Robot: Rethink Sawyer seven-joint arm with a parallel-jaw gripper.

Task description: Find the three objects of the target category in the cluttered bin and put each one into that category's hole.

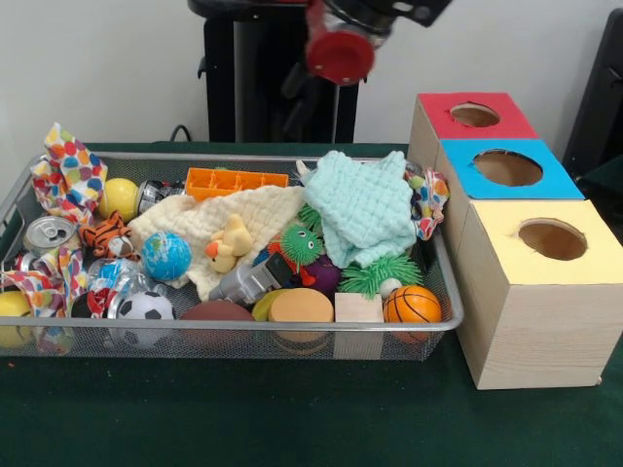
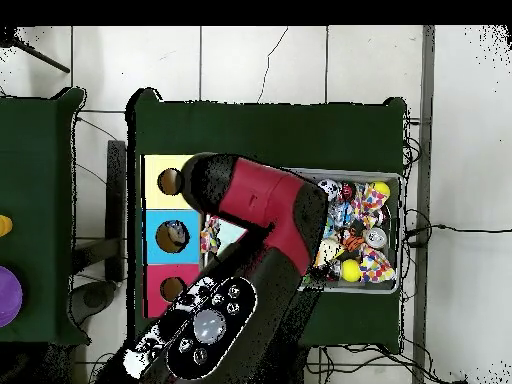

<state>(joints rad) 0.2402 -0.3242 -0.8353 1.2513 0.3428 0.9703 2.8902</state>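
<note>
Searching has barely begun, as far as I can judge: the wire bin [image 1: 19, 199] on the green counter [image 1: 292, 418] is full to its rim. Balls are one likely target category, though I cannot tell which is meant. A blue globe ball [image 1: 166, 255], a soccer ball [image 1: 144, 308], a small basketball [image 1: 412, 305] and a yellow ball [image 1: 119, 197] lie among a cream cloth [image 1: 248, 216], a mint cloth [image 1: 365, 206], a yellow duck [image 1: 229, 243], an orange tray [image 1: 234, 180], a tin can [image 1: 49, 233] and a green spiky toy [image 1: 300, 243].

Beside the bin stand three boxes in a row, each with a round hole on top: a red box [image 1: 443, 122] farthest from the camera, a blue box [image 1: 550, 180] in the middle and a yellow box [image 1: 594, 253] nearest. In the overhead view something shows inside the blue box's hole, so one item may already be in, but I cannot make out what it is.

My arm [image 2: 265, 215] hangs high above the bin, its red and black links covering the bin's box-side half from overhead. My gripper is hidden, so I cannot tell whether it holds anything.
</note>
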